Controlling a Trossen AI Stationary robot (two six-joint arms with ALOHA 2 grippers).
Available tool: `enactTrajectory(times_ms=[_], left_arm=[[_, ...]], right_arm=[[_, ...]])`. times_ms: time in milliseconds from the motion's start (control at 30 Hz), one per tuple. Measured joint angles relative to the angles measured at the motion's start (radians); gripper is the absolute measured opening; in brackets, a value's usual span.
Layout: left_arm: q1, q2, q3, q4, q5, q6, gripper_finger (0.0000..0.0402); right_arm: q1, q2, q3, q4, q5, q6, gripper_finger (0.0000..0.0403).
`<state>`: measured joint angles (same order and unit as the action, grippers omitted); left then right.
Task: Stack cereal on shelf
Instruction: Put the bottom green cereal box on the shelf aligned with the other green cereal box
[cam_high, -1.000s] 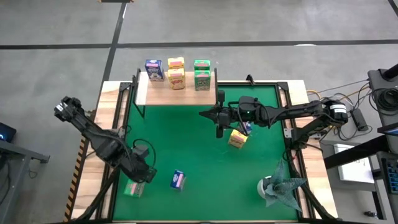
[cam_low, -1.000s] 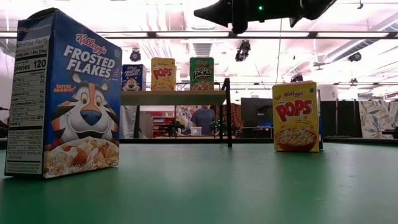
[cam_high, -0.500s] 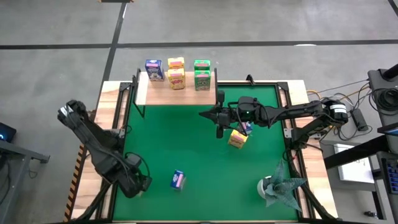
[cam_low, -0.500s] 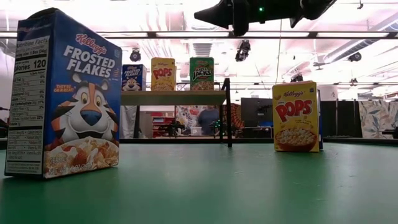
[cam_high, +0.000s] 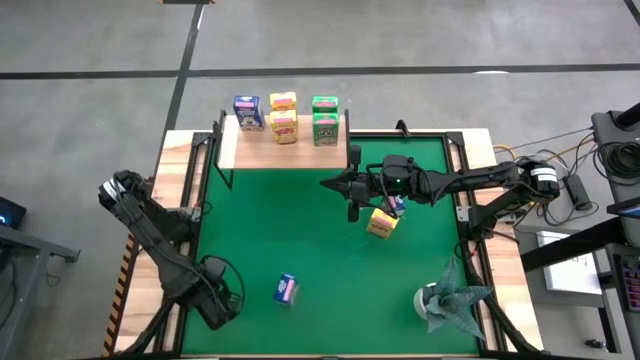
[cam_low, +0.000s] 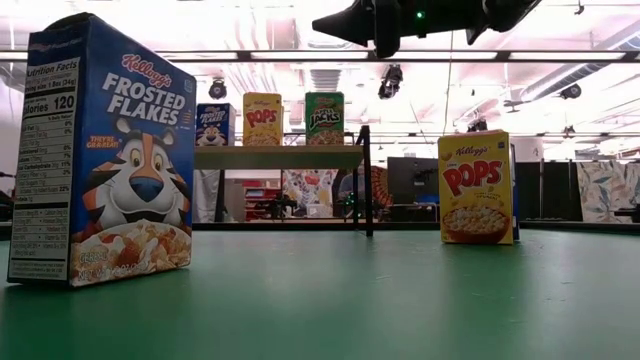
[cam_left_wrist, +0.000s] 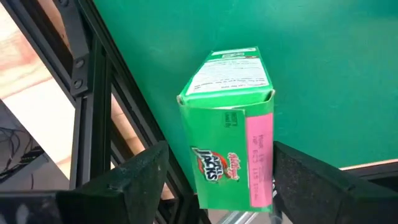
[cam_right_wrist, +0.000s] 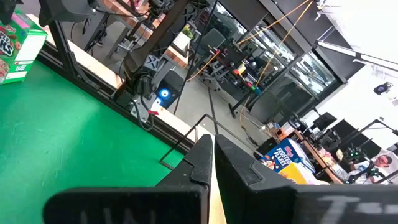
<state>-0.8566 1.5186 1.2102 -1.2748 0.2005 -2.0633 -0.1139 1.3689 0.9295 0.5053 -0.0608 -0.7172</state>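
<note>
Jaws first: left gripper (cam_left_wrist: 214, 171) has jaws spread wide, w/ a green cereal box (cam_left_wrist: 231, 127) standing between the two fingers, a gap showing on one side only. Right gripper (cam_high: 352, 212) hangs w/ jaws pressed together, holding nothing. Green mat (cam_high: 310, 220) on the desk lies under both. Shelf (cam_high: 280, 145) sits well beyond the right jaws, carrying five boxes: one blue, two yellow, two green. Yellow box (cam_high: 382, 223) stands just beside the right jaws. Blue box (cam_high: 286, 289) lies near the left jaws, toward mat centre.
</note>
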Motion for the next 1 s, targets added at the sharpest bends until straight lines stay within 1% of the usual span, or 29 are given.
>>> enactTrajectory(times_ms=[533, 667, 833, 900, 1000], left_arm=[[0.000, 0.018, 0.000, 0.002, -0.008, 0.008, 0.0161], [0.000, 0.018, 0.000, 0.002, -0.009, 0.008, 0.0149], [0.003, 0.012, 0.014, -0.001, -0.015, 0.038, 0.0146], [0.009, 0.008, 0.041, -0.006, -0.046, 0.074, 0.0146], [0.029, 0.008, 0.101, -0.034, -0.153, 0.171, 0.0146]], right_arm=[[0.000, 0.000, 0.000, -0.008, 0.000, 0.003, 0.0009], [0.000, 0.000, 0.000, -0.009, 0.000, 0.003, 0.0009], [0.000, 0.000, 0.000, -0.021, 0.001, 0.000, 0.0009], [0.000, -0.003, 0.000, -0.025, 0.001, 0.000, 0.0009], [0.000, -0.015, 0.000, -0.043, 0.001, 0.000, 0.0009]])
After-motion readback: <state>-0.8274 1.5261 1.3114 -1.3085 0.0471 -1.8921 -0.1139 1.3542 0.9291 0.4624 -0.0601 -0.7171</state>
